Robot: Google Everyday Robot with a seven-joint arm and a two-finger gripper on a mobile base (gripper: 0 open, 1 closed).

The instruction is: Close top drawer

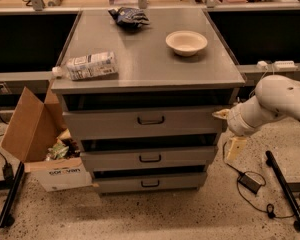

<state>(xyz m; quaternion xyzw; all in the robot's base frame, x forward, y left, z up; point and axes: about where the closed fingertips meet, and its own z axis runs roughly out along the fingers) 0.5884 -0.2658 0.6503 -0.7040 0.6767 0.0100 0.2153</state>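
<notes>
The top drawer under the desk looks nearly shut now, its front almost flush with just a dark gap above it, so maybe a last nudge left. At its right edge the gripper has its fingers spread apart, gripping nothing, the upper one touching the drawer's corner
</notes>
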